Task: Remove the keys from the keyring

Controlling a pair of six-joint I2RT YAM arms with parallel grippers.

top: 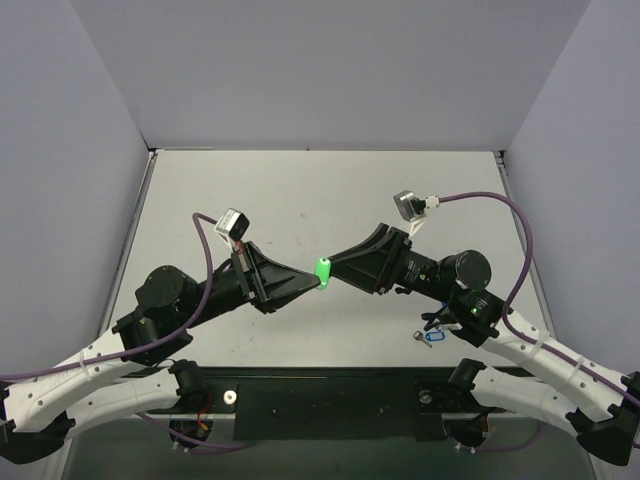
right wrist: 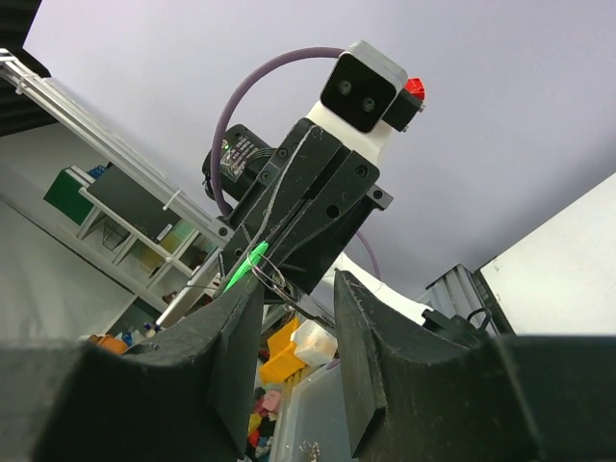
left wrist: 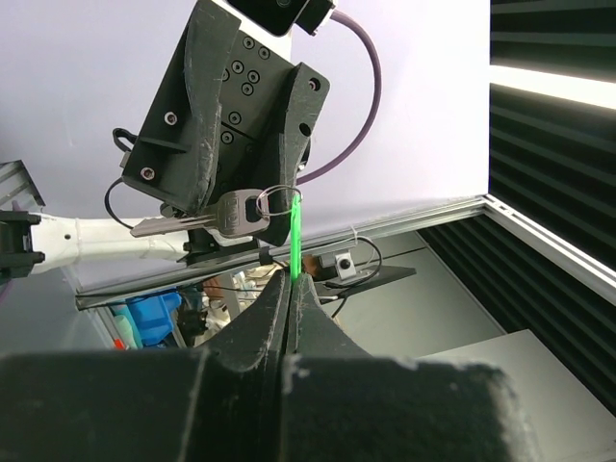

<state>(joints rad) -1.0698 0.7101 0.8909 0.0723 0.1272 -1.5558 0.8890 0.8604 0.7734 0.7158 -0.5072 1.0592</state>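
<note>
Between the side edges of the counter [top: 250, 190], left tool [left wrist: 292, 289] pinches the tag [left wrist: 295, 236]; right tool [top: 336, 266] gapes; I'd grip the slick, light key [left wrist: 226, 214] by its head.

Green tag [top: 324, 269]: one
Silver key [left wrist: 192, 221]: one
Keyring [left wrist: 279, 199]: one
Blue-tagged key [top: 432, 338]: one, by the counter's front edge
Grippers: two, left gripper [top: 319, 284] and right gripper [top: 331, 266]
Purple cables: two, left cable [top: 207, 262] and right cable [top: 528, 235]
</note>
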